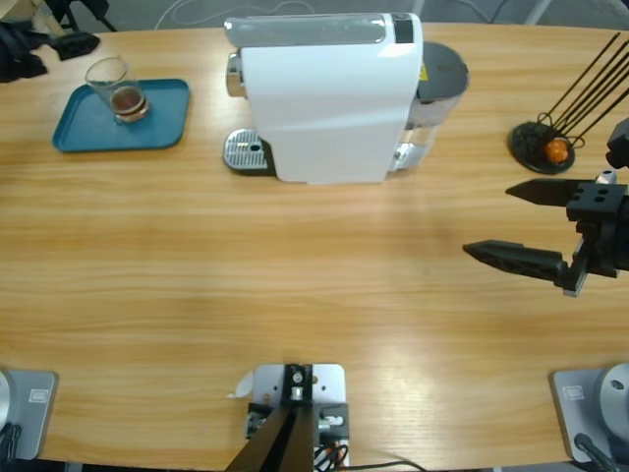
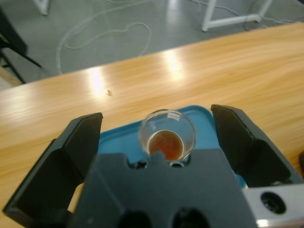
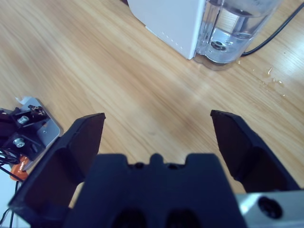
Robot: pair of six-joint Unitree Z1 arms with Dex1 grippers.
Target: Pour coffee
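The left gripper (image 2: pixel 156 142), jaws spread, is hovering over the glass (image 2: pixel 167 135) holding coffee (image 2: pixel 165 145); the right gripper (image 3: pixel 156 130) is gaping empty.

Long wooden table (image 1: pixel 197 295) – grey floor (image 2: pixel 118 23), white cable (image 2: pixel 102 35).

Lighting was bright and even, with soft glare patches on the table (image 2: pixel 171 64) and only faint shadows.

**Pretty sure I'm parked in a robotics lab**

My long wooden table (image 1: pixel 295 285) sits on a bare grey floor (image 2: pixel 118 19) with loose cables (image 2: pixel 95 33) snaking around and white bench legs (image 2: pixel 228 19) behind. Only a white coffee machine (image 1: pixel 329 98) feels homey.
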